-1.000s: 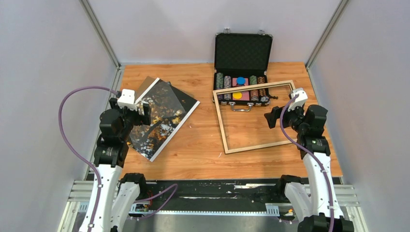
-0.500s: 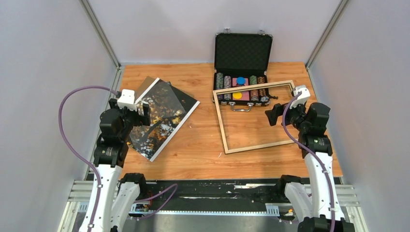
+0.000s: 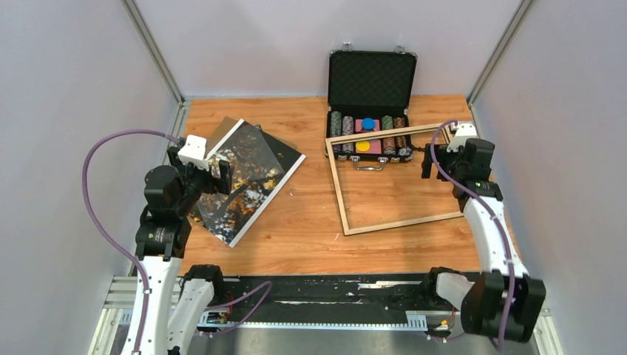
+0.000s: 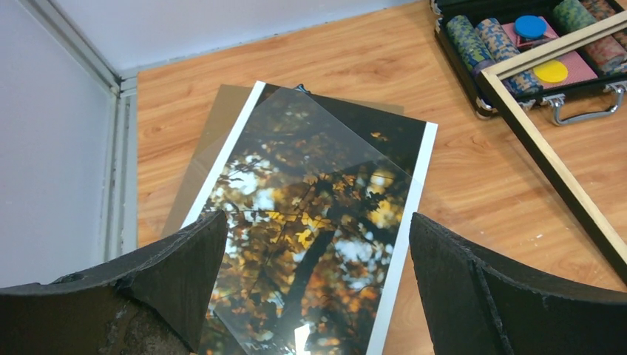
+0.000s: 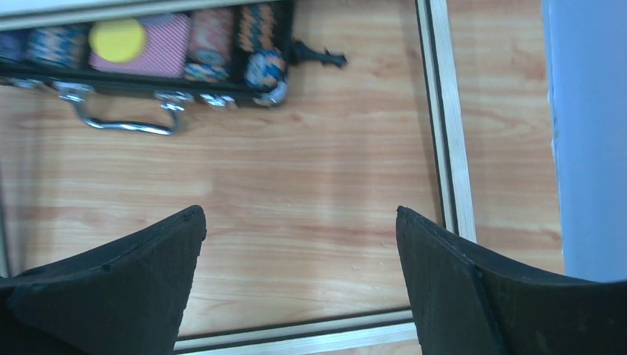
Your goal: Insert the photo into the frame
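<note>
Tabletop [image 3: 310, 214] holds the photo [image 3: 251, 194], long axis slanting far-right; left hand [image 4: 318, 217], right hand [image 5: 299, 209] gape empty.

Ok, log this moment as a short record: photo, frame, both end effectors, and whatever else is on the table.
photo: face up, left side of the table, lying on a brown backing panel; a clear sheet lies askew on top
frame: right side, light wood up, nothing inside it; far rail lies across the open poker chip case
left end effector: open, above the photo, holding nothing
right end effector: open, above the frame's inside near its right rail, holding nothing
task state: photo not yet in the frame
</note>
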Tool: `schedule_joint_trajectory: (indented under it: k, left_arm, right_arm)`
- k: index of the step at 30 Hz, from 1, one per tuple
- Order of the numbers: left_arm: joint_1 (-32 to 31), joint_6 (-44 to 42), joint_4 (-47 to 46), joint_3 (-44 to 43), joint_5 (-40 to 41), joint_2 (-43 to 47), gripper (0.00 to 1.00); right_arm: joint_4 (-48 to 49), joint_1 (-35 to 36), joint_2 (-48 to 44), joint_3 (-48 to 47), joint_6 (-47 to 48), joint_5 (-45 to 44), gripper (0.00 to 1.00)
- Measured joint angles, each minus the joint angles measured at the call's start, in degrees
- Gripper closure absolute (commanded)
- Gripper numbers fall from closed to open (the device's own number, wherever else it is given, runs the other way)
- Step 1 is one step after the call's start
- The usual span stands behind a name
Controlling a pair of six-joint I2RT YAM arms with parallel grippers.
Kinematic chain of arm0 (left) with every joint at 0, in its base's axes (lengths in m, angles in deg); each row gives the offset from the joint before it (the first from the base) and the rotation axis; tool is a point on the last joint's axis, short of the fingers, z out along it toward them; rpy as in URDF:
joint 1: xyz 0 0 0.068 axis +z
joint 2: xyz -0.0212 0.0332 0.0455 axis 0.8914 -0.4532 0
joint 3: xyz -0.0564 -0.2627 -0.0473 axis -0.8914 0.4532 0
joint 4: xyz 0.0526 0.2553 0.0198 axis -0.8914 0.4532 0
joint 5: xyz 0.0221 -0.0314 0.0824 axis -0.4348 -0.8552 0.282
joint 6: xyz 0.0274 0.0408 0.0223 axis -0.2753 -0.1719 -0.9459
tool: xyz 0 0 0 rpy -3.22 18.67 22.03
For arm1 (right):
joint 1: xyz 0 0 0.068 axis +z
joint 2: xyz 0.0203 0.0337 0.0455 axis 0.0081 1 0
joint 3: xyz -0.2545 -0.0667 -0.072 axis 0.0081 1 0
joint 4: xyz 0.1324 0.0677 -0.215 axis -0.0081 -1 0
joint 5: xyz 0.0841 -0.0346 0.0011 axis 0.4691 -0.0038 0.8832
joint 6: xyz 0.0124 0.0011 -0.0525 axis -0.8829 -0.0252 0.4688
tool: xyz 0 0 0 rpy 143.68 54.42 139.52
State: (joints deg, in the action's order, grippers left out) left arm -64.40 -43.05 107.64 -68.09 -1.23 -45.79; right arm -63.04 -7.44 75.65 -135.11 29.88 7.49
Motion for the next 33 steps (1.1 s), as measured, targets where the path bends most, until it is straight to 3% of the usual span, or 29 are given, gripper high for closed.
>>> schedule_joint_trajectory:
  k: [7, 15, 29, 33]
  left_arm:
    - [0.00, -0.04, 0.81, 0.04, -1.79, 0.04, 0.00]
    - [0.00, -0.44, 0.72, 0.90, -2.14, 0.35, 0.00]
    - [0.00, -0.87, 0.72, 1.88, -2.16, -0.35, 0.00]
    - [0.00, -0.90, 0.70, 1.99, -2.16, -0.57, 0.00]
  right_arm:
    - [-0.26, -6.45, 17.40, -6.38, 0.57, -2.78, 0.10]
    - [1.03, -10.43, 30.62, -16.55, 4.07, -3.93, 0.17]
    - [1.03, -15.50, 44.15, -20.35, 9.22, -2.45, 0.32]
    - [0.98, -15.50, 46.97, -21.66, 9.81, -1.03, 0.47]
